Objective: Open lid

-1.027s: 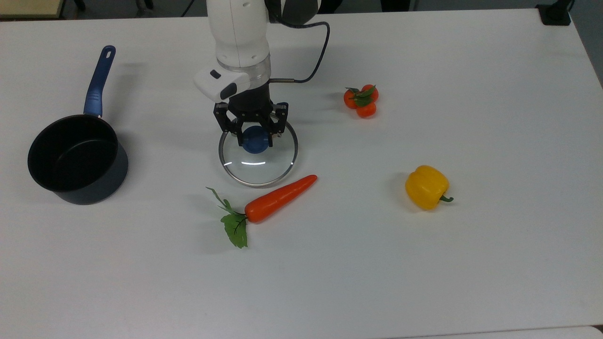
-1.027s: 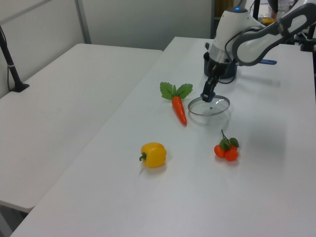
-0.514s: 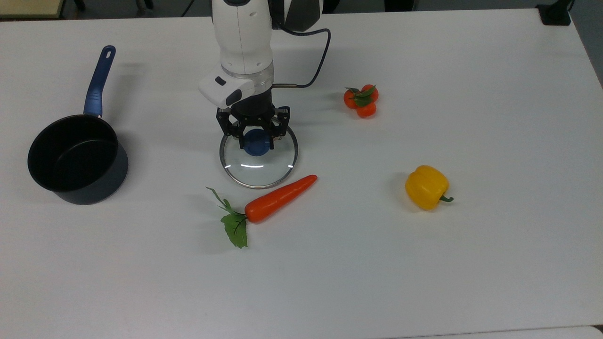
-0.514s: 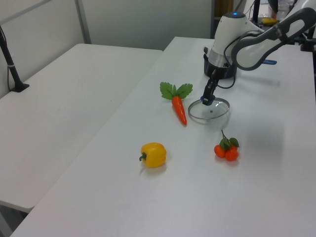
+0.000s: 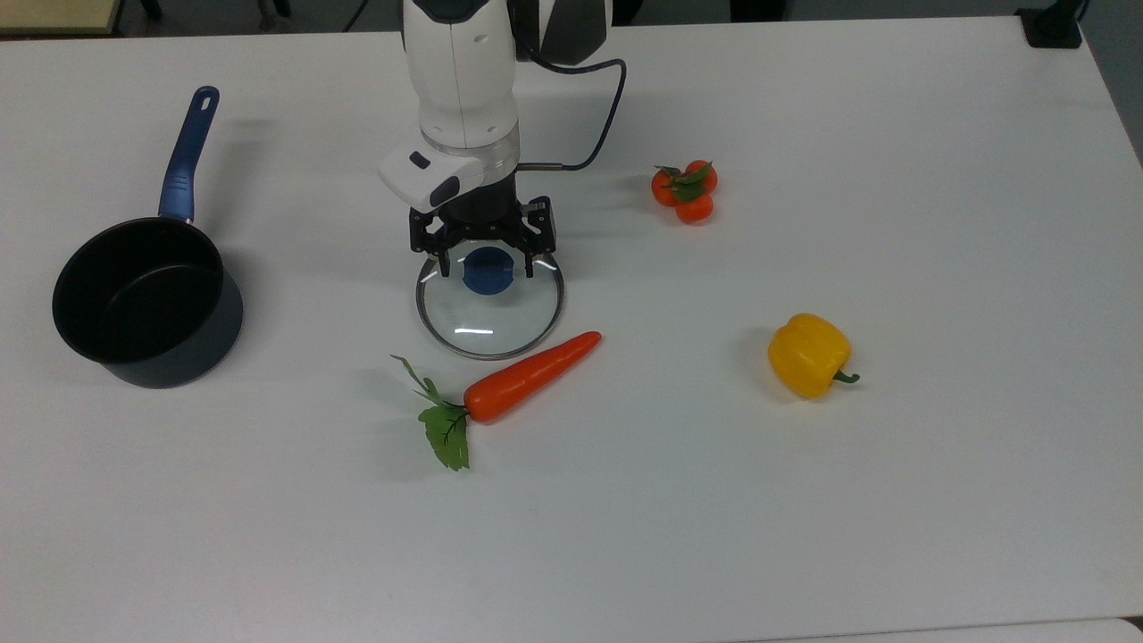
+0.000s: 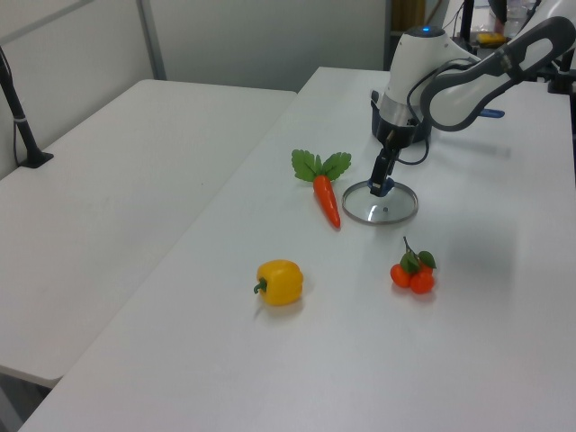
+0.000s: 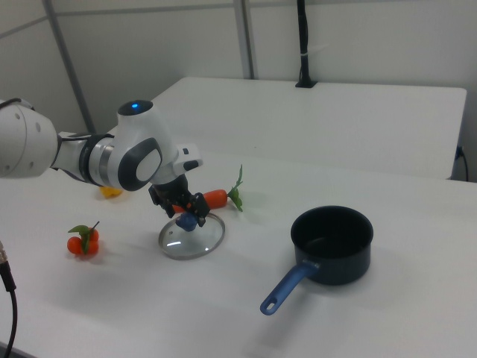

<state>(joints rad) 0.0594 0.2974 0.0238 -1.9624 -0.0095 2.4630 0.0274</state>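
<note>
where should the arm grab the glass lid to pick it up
By the blue knob at the centre of the lid, coming straight down from above. The lid lies flat on the table, so its thin rim gives little to pinch, while the knob stands up. The end effector is open astride it.

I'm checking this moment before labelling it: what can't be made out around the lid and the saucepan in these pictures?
- Far rim of the lid, top view: covered by the pincer and wrist.
- The lid's vent hole: too small to tell in the right view.
- Saucepan, left view: mostly hidden behind the arm.
- Whether the open fingertips touch the blue knob: cannot tell.
- The arm's base: cut off by the top view's upper edge.
</note>
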